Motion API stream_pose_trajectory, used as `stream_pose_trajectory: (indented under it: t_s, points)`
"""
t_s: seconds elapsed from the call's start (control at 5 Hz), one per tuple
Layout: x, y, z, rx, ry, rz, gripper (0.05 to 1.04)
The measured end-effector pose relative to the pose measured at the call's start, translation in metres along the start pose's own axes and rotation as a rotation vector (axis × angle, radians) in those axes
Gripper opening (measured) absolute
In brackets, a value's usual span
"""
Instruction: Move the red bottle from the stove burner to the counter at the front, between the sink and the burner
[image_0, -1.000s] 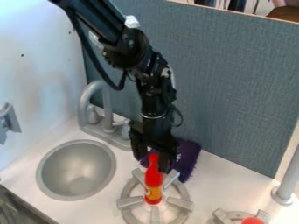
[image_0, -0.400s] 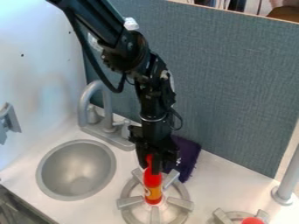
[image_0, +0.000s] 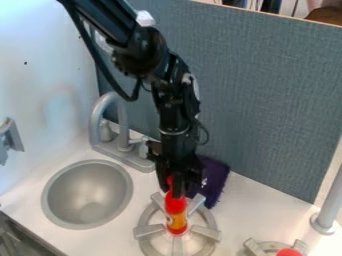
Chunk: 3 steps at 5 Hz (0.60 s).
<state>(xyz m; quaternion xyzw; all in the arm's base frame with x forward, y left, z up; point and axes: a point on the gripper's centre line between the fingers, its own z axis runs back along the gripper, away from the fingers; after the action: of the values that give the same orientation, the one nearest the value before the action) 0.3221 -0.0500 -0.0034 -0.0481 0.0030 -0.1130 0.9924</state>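
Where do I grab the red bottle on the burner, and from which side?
Probably the upper part, from above, where the gripper hangs: the red bottle stands upright and slim, and the burner prongs around its base would likely crowd a low grip.

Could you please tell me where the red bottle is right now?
In the camera view, the red bottle stands upright on the left stove burner, right of the sink, beneath the gripper.
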Motion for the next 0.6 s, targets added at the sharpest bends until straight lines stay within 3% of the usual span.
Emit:
stream_pose_trajectory:
  t_s: [0.4, 0.6]
  points:
    - [-0.019, 0.007, 0.045, 0.012, -0.096, -0.014, 0.341]
    - [-0.034, 0.026, 0.038, 0.107, -0.066, 0.019, 0.341]
